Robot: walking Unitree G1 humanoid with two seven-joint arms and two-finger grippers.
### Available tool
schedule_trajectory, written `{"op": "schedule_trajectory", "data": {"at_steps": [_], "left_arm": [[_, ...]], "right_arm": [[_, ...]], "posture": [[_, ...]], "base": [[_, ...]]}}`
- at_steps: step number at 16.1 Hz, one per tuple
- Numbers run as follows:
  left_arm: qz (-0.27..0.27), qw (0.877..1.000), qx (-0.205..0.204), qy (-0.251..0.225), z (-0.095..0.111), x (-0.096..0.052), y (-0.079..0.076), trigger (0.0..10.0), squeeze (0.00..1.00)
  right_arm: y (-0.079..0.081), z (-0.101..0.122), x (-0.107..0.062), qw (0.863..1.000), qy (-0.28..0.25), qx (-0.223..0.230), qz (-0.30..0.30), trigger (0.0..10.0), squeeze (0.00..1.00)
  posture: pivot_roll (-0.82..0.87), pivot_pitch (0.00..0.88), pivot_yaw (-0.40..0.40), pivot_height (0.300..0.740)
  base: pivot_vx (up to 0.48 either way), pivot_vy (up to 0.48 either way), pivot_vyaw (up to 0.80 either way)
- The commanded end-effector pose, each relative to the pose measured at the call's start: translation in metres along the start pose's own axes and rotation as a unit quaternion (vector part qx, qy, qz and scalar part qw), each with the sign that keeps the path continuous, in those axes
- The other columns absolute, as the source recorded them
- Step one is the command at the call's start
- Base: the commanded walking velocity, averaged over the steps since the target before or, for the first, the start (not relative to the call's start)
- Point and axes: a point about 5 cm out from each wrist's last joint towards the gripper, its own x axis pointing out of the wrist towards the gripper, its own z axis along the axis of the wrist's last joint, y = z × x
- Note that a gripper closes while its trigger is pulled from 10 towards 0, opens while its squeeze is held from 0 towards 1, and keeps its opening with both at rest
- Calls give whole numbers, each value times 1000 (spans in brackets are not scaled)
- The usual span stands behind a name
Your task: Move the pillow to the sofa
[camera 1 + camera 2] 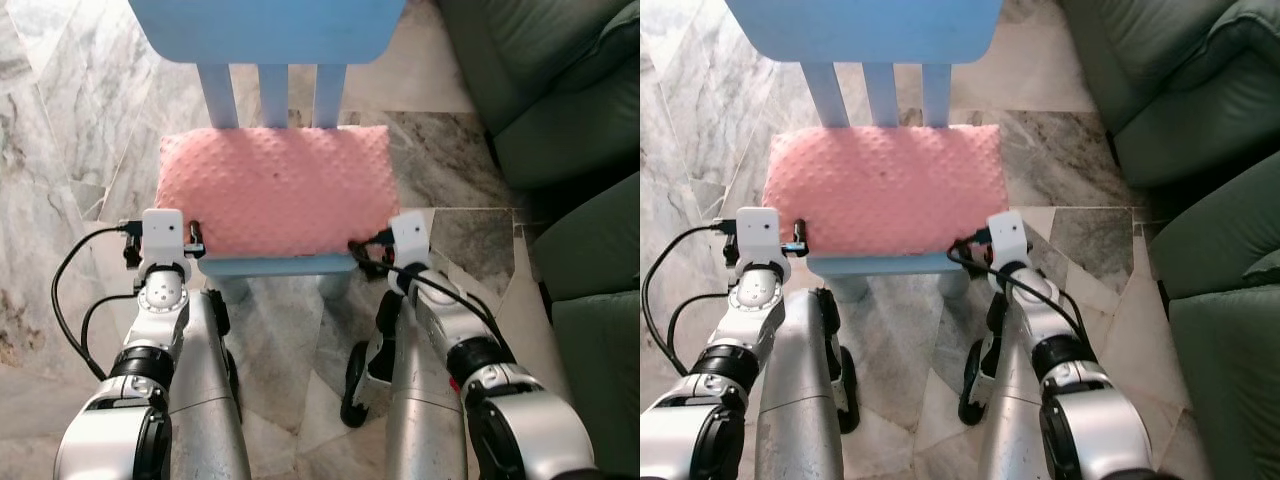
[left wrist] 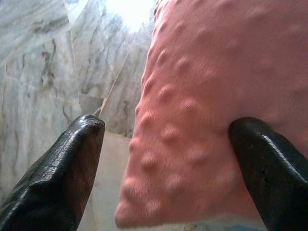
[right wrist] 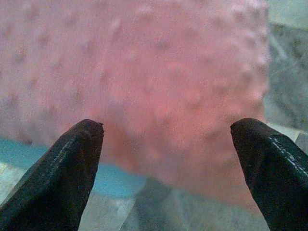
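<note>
1. Pink dimpled pillow [image 1: 272,190] lies flat on the seat of a blue chair [image 1: 270,30], covering most of it.
2. Left gripper [image 2: 166,166] spread wide at the pillow's near-left corner, holding nothing.
3. Right gripper [image 3: 168,166] spread wide before the near-right corner, empty.
4. Green sofa [image 1: 560,90] far right, on a marble floor [image 1: 60,150].

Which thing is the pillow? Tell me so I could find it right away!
Find the light blue chair standing on the marble floor, left of the green sofa. The pillow lies flat across its seat, between the left claw and right claw. It is the one pink, bumpy, soft thing there.
</note>
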Motion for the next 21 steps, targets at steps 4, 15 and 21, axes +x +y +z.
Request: {"op": "schedule_trajectory", "data": {"at_steps": [4, 15, 21], "left_arm": [[-15, 1000, -7, 21, -15, -6, -8, 10000, 0], [-12, 1000, -2, 22, -19, -7, -8, 10000, 0], [6, 999, 5, -48, 7, 1, -4, 10000, 0]], "right_arm": [[5, -16, -2, 1000, 20, 2, -8, 10000, 0], [10, -2, 3, 999, -23, 2, -42, 10000, 0], [-19, 5, -5, 991, -60, -32, -111, 10000, 0]], "posture": [[87, 466, -71, 535], [99, 474, -74, 495], [92, 472, -71, 495]], "base": [[0, 0, 0], [0, 0, 0], [0, 0, 0]]}}
